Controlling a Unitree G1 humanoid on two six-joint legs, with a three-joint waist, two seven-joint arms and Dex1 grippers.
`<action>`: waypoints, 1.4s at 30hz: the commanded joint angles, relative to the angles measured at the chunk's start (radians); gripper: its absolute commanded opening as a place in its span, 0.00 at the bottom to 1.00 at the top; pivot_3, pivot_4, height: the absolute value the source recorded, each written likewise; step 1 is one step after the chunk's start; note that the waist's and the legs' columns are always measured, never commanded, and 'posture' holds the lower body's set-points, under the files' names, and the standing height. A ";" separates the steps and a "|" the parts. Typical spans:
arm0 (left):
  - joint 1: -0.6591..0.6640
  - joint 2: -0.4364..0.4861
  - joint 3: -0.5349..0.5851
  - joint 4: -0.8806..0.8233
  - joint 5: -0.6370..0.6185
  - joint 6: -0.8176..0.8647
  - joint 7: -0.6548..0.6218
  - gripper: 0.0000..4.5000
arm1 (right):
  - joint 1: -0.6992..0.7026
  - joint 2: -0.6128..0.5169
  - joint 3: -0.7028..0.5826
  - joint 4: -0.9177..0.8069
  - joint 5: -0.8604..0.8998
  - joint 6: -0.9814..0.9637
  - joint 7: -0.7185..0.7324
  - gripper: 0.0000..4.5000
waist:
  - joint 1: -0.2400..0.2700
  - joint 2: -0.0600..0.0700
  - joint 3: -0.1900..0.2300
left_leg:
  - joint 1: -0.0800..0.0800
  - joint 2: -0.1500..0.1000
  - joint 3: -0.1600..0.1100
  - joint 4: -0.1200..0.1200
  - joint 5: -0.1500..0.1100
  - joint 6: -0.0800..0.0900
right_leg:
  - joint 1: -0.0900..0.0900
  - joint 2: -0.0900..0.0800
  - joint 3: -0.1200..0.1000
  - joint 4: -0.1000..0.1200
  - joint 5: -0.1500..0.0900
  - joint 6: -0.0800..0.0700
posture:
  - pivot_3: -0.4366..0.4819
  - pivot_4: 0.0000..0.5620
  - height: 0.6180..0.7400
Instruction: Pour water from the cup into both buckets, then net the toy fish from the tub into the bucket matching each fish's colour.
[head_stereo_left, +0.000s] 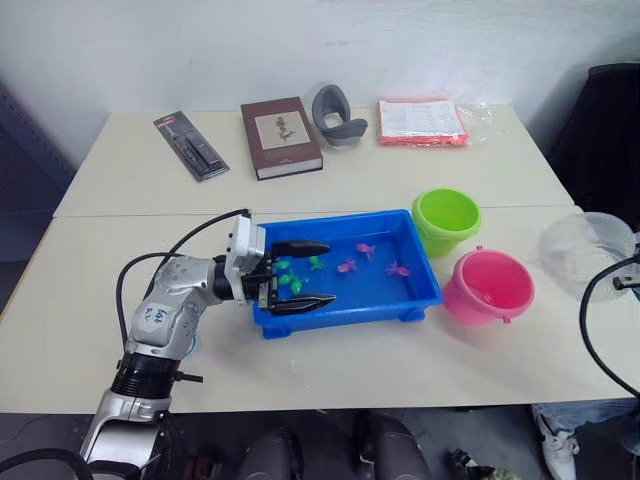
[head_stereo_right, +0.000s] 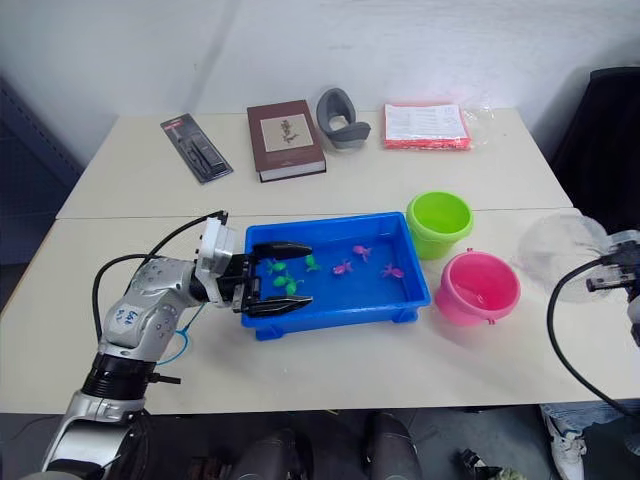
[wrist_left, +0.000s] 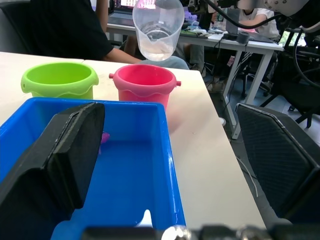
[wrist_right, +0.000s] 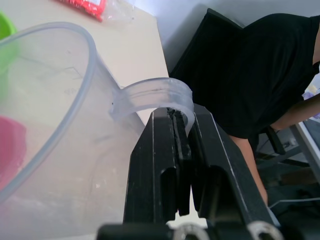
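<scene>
Pouring appears unfinished: right gripper (wrist_right: 182, 145) pinches the cup (head_stereo_right: 562, 244) by its handle, raised beside the pink bucket (head_stereo_right: 478, 287). Left gripper (head_stereo_left: 297, 274) hangs spread over the tub (head_stereo_left: 420, 270). Fish (head_stereo_left: 347, 265) remain un-netted; green bucket (head_stereo_left: 446, 219) looks dry.

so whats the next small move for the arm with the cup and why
Probably carry the cup in over the pink bucket and start tipping. The right gripper is shut on the cup's handle, the cup hangs beside the bucket rather than over it, and water shows in the cup in the left wrist view.
</scene>
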 joint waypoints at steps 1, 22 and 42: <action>-0.017 -0.001 0.002 -0.004 0.000 -0.014 -0.016 1.00 | -0.001 0.002 0.010 -0.056 -0.074 -0.055 0.003 0.01 | -0.002 0.000 0.000 | 0.000 0.000 0.000 0.000 0.000 0.000 | 0.000 0.000 0.000 0.000 0.000 0.000 | 0.48 0.27 1.00; 0.023 -0.035 -0.010 -0.048 -0.003 -0.009 0.016 1.00 | -0.034 0.013 0.118 0.045 -0.423 -0.327 0.015 0.01 | -0.004 0.000 0.000 | 0.000 0.000 0.000 0.000 0.000 0.000 | 0.000 0.001 0.000 0.000 0.000 0.000 | 0.48 0.27 1.00; 0.038 -0.059 -0.018 -0.052 0.006 -0.034 0.037 1.00 | -0.050 0.022 0.116 0.117 -0.585 -0.579 0.009 0.01 | -0.005 -0.001 0.000 | 0.000 0.000 0.000 0.000 0.001 -0.001 | 0.000 0.001 0.000 0.000 0.000 0.000 | 0.48 0.27 1.00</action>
